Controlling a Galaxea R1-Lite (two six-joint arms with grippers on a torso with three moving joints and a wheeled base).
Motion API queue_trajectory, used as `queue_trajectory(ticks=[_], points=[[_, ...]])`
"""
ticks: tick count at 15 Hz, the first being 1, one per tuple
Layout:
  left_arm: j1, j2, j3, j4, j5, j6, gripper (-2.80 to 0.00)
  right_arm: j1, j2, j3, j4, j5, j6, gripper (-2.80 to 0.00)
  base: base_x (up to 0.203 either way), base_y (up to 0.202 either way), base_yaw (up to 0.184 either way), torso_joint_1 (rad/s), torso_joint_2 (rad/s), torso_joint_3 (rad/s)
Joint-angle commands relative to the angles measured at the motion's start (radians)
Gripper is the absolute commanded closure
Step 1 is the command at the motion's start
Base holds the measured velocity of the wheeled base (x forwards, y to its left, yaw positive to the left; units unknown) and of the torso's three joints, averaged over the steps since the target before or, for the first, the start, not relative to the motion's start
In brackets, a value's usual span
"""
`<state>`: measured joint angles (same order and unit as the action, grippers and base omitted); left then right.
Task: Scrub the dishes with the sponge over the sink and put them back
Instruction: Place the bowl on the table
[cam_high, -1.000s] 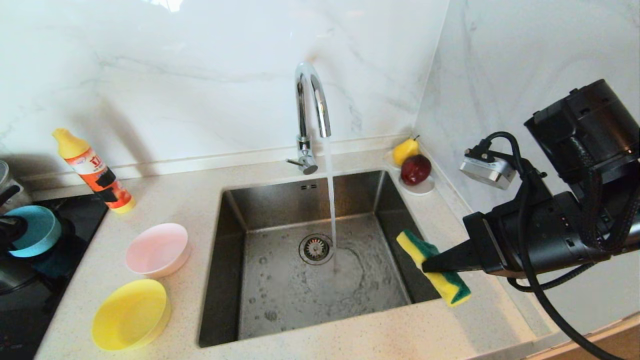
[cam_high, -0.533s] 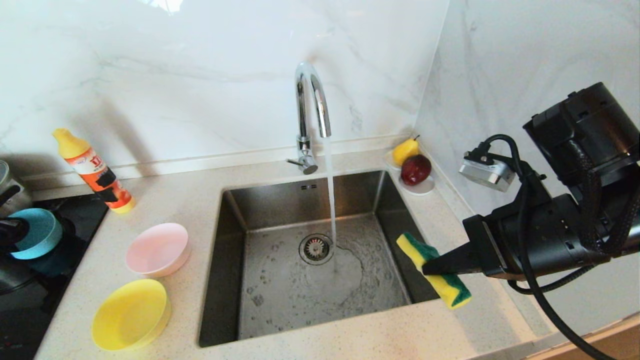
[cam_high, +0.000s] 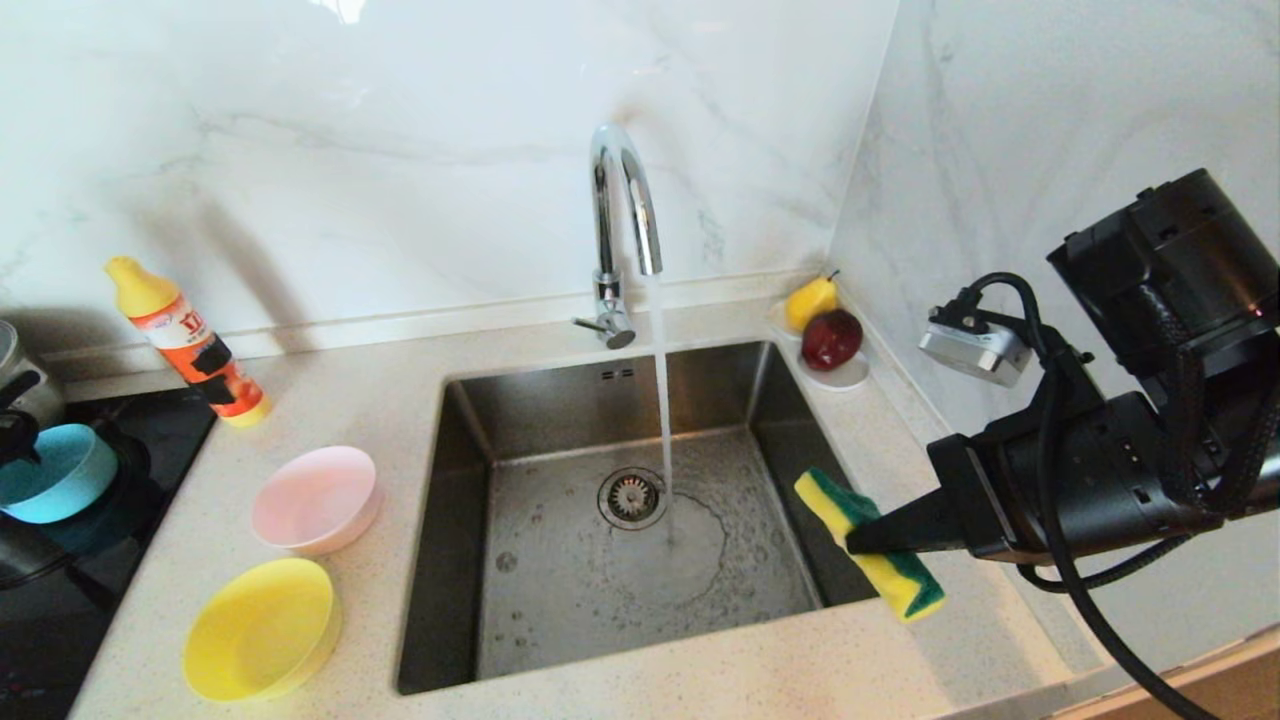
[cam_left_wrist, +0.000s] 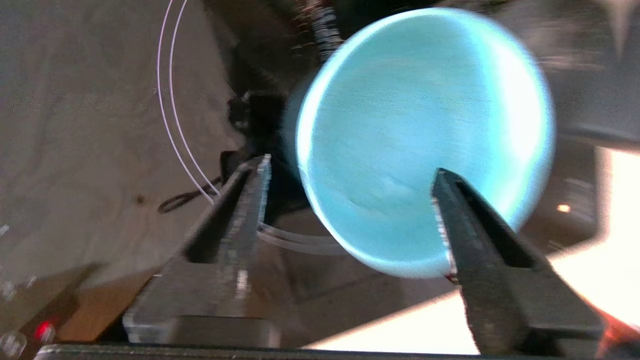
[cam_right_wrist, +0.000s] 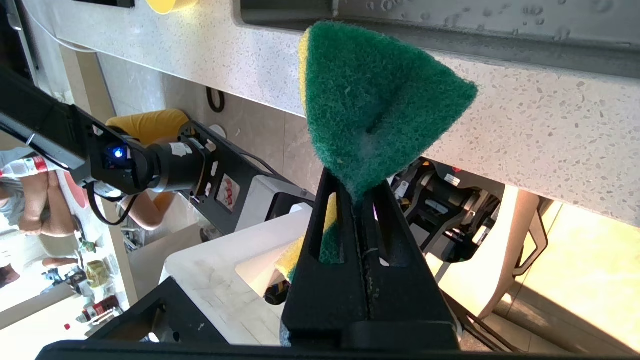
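Observation:
The light blue bowl (cam_high: 45, 475) rests on the black stove top at the far left. In the left wrist view my left gripper (cam_left_wrist: 351, 167) is open, its fingers spread wide around the rim of the blue bowl (cam_left_wrist: 420, 130) without pinching it. The pink bowl (cam_high: 315, 497) and the yellow bowl (cam_high: 260, 628) stand on the counter left of the sink (cam_high: 620, 590). My right gripper (cam_high: 860, 540) is shut on the sponge (cam_high: 830, 500) and hangs over the sink's right edge. The sponge's (cam_right_wrist: 375, 100) green face shows folded in the right gripper (cam_right_wrist: 355, 192).
The faucet (cam_high: 625, 200) runs a stream of water into the basin beside the drain (cam_high: 632, 497). A detergent bottle (cam_high: 190, 345) stands at the back left. A saucer with fruit (cam_high: 828, 345) sits in the back right corner. A steel pot (cam_high: 20, 385) is on the stove top (cam_high: 60, 610).
My left gripper has opened and let go of the blue bowl, which has shifted slightly left and down on the stove. The right arm with the sponge has kept still.

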<state>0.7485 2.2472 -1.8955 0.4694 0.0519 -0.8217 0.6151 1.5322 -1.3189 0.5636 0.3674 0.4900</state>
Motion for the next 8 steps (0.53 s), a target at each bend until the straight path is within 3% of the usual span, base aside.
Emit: queue_trajectory(ticks=[1,4,5,8], points=[[0.000,-0.098,0.000,0.009,-0.009,-0.004,-2.80,0.000,-0.001,0.001,0.002,0.002,0.004,0.00,0.000,0.000,0.000,0.000,0.00,0.000],[0.000,-0.217,0.000,0.030,-0.017,0.010,-2.80,0.000,-0.006,0.006,0.004,0.002,0.004,0.00,0.000,0.000,0.000,0.000,0.00,0.000],[-0.001,-0.254,0.000,0.043,-0.019,0.023,0.00,0.000,-0.006,0.006,0.004,0.002,0.004,0.00,0.000,0.000,0.000,0.000,0.00,0.000],[-0.001,-0.360,0.007,0.091,-0.050,0.065,0.00,-0.008,-0.001,0.008,0.004,-0.002,0.004,0.00,0.000,0.000,0.000,0.000,0.00,0.000]])
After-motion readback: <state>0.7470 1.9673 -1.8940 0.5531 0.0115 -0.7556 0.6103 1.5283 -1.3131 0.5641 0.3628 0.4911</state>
